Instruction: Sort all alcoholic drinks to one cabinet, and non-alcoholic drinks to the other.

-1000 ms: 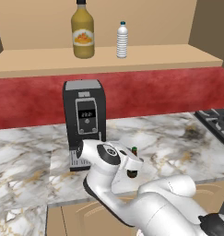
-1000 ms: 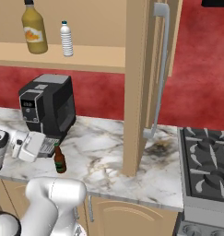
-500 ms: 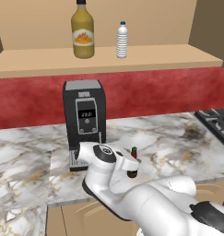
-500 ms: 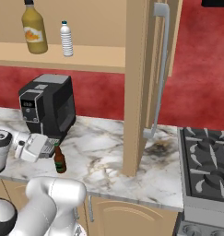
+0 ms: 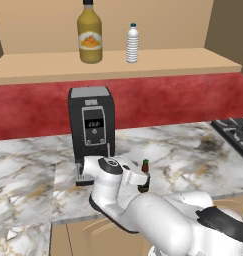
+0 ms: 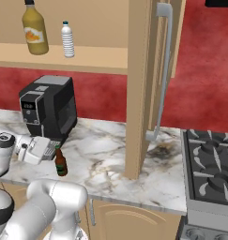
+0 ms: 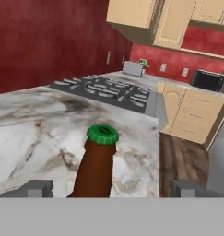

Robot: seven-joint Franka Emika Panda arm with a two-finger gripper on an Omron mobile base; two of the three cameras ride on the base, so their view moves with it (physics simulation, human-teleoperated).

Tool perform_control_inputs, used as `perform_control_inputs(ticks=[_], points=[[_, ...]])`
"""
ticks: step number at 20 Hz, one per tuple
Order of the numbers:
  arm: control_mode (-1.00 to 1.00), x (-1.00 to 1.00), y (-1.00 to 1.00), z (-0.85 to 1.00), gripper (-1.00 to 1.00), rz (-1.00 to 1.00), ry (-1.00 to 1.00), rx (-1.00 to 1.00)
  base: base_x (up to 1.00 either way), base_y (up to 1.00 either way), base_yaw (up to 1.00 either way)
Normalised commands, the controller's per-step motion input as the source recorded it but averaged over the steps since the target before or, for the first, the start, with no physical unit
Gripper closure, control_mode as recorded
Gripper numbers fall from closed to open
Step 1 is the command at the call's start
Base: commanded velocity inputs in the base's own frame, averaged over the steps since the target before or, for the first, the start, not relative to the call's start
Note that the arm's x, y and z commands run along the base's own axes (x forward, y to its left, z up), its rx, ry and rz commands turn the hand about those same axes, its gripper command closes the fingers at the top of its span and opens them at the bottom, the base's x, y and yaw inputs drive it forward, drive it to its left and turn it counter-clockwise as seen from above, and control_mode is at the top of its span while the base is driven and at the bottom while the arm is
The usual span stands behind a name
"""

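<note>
1. Beer bottle (image 7: 96, 170) lower body and label cut off in hand view; arm hides part of it in left base view.
2. Brown glass, green cap, upright on marble counter (image 6: 110, 154) by coffee machine (image 6: 47, 110).
3. Gripper (image 7: 111, 188) fingers spread wide, flanking bottle, no contact visible.
4. Juice bottle (image 5: 90, 34) and water bottle (image 5: 132, 44) stand on the wide cabinet shelf (image 5: 113, 65).

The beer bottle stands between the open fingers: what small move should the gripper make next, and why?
Probably shift a little toward the left of the hand view, to centre the beer bottle before closing. Its fingertips stand wide on either side of the upright neck, not yet touching, but the bottle looks off centre, nearer the left finger.
</note>
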Motion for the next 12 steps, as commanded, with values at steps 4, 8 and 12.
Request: perform_control_inputs(ticks=[4, 8, 12], points=[[-1.0, 0.21, 0.01, -0.11, -1.0, 0.0, 0.0, -0.02, 0.0, 0.0, 0.0], [-1.0, 0.23, 0.02, -0.12, -1.0, 0.0, 0.02, -0.02, 0.0, 0.0, 0.0], [-1.0, 0.09, 0.0, -0.08, -1.0, -0.01, 0.01, -0.03, 0.0, 0.0, 0.0]])
